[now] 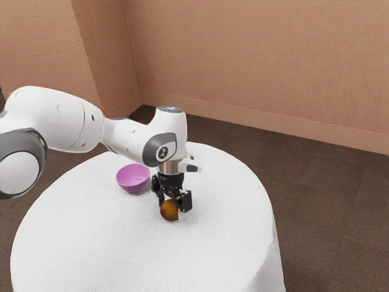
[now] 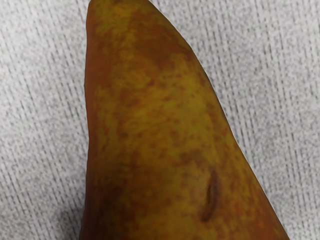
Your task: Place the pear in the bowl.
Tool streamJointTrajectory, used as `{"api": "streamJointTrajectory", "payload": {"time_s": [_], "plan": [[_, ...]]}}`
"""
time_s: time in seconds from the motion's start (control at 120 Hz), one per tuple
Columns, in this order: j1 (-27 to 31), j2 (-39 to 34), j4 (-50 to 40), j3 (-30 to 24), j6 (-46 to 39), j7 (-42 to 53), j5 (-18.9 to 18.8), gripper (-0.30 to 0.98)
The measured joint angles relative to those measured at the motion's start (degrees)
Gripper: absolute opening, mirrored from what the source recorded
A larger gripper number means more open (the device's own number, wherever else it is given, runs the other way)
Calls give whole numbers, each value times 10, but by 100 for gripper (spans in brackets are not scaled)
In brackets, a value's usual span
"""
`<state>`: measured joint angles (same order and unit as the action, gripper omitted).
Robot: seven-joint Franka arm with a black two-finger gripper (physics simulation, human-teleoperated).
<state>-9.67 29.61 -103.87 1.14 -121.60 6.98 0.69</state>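
Pear [image 1: 169, 210] under gripper [image 1: 174, 202], in the way of a straight descent. Pink bowl [image 1: 133, 178] near, bars a low pass toward exterior view's left. Bare cloth from pear to table's [image 1: 234, 243] exterior-view-right edge: low passage.

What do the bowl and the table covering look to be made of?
Bowl: likely plastic, possibly glazed ceramic; smooth, evenly coloured pink-purple wall with a soft sheen.
Table covering: looks like woven cloth, matte white; fine thread-like texture up close in the wrist view, and it hangs down over the table's edge.
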Motion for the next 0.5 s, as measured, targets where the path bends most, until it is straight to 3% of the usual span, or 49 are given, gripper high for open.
{"api": "streamJointTrajectory", "payload": {"time_s": [0.25, 0.5], "plan": [[0, -3, -4, 1, -3, 2, 10, 66], [0, -3, -6, 1, -3, 2, 17, 45]]}}
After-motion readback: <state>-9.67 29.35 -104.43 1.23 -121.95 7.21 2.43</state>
